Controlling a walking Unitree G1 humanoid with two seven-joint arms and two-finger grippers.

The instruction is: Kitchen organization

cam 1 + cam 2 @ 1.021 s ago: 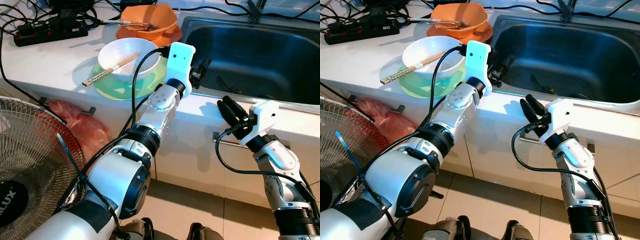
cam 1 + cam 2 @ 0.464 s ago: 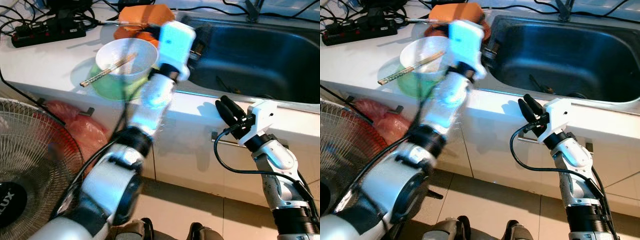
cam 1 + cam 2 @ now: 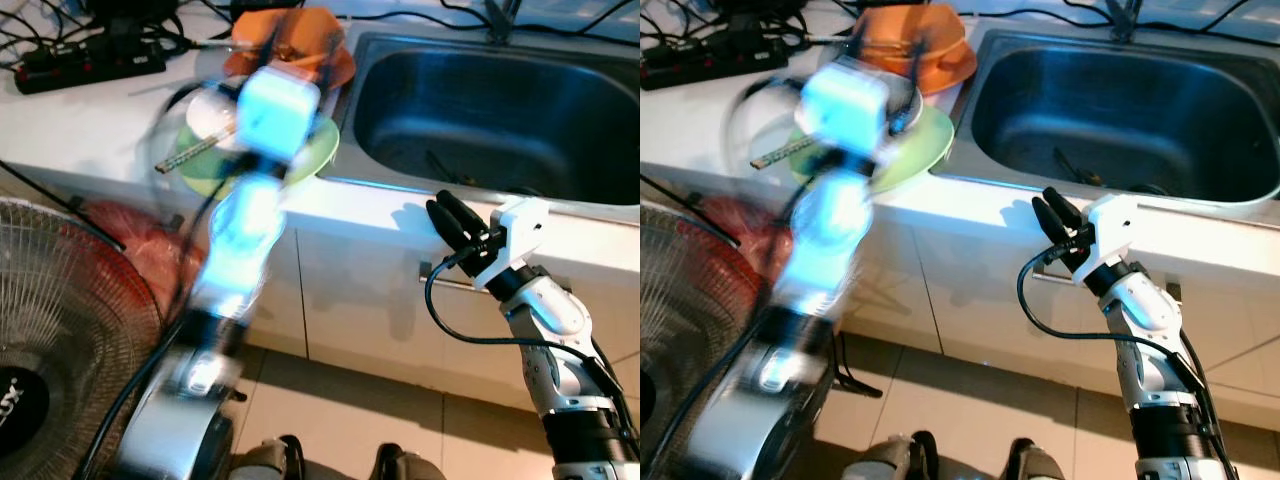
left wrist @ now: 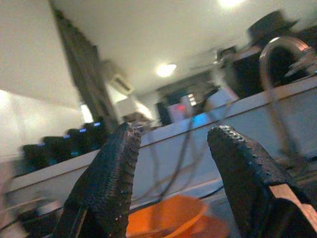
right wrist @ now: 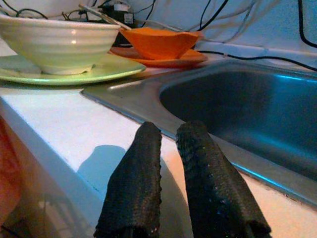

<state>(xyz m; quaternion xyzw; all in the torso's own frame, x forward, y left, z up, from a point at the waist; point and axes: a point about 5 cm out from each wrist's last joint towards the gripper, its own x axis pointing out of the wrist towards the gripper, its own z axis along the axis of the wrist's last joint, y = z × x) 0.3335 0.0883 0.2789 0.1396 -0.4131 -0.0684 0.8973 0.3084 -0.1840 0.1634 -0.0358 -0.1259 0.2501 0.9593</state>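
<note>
Left arm blurred above dishes; right arm at counter front.

The left gripper, fingers spread and empty, is raised over the white bowl on the green plate, beside the orange bowl. The right gripper, fingers together and empty, sits just before the counter edge, below the sink.

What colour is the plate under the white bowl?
Light green plate, clearest in the right wrist view.
</note>
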